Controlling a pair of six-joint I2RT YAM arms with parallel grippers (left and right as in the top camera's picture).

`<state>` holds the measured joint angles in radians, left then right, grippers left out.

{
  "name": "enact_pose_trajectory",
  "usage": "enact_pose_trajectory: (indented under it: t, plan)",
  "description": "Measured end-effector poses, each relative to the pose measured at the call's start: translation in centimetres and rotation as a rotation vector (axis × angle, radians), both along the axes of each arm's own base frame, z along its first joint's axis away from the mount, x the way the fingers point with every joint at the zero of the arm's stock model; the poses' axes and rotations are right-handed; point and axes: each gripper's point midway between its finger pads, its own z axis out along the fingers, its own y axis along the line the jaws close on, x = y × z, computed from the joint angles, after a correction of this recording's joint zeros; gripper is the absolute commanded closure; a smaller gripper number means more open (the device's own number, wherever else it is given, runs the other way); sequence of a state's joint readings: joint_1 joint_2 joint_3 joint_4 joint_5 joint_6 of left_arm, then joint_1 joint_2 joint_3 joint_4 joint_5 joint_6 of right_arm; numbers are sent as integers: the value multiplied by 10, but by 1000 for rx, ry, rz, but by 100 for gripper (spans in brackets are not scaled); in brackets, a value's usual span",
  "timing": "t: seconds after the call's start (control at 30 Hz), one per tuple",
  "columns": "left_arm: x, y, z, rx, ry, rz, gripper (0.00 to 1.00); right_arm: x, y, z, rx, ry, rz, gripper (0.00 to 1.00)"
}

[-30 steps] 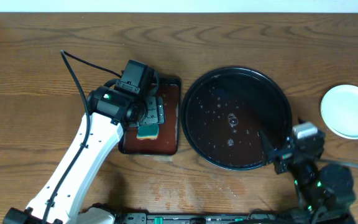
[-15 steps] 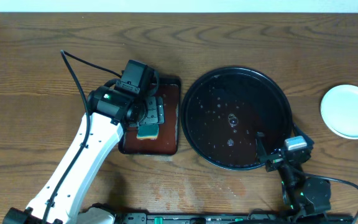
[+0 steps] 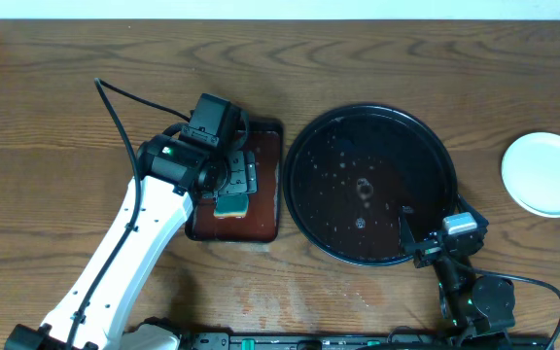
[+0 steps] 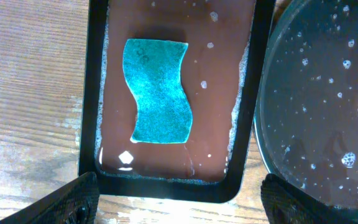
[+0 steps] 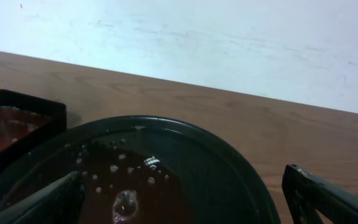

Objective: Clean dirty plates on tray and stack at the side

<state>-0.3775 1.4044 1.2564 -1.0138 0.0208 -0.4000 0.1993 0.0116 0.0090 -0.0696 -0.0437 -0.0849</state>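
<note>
The large round black tray (image 3: 311,136) holds only water drops; it also shows in the left wrist view (image 4: 278,124) and the right wrist view (image 5: 229,162). A white plate (image 3: 548,173) lies on the table at the far right, possibly a stack; I cannot tell how many. My left gripper (image 3: 229,173) hovers open over the rectangular reddish-brown tray (image 3: 265,156), above a teal sponge (image 4: 159,91); it holds nothing (image 4: 179,202). My right gripper (image 3: 418,233) is open and empty at the black tray's front right rim (image 5: 185,199).
The reddish-brown tray (image 4: 229,74) has a film of water around the sponge (image 3: 230,205). A black cable (image 3: 115,107) loops from the left gripper back along the arm. A white wall (image 5: 197,37) rises behind the table's far edge.
The right arm has lowered its gripper at the black tray's rim. The left arm has not moved.
</note>
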Motion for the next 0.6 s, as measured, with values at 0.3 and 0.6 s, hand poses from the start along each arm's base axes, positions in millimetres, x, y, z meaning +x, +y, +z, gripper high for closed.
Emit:
enact_pose_trajectory:
  t: [0.3,0.6]
  plan:
    - [0,0,0,0,0,0,16,0,0,0,0,0,0,1]
    - [8,10,60,-44,-288,21,16,0,0,0,0,0,0,1]
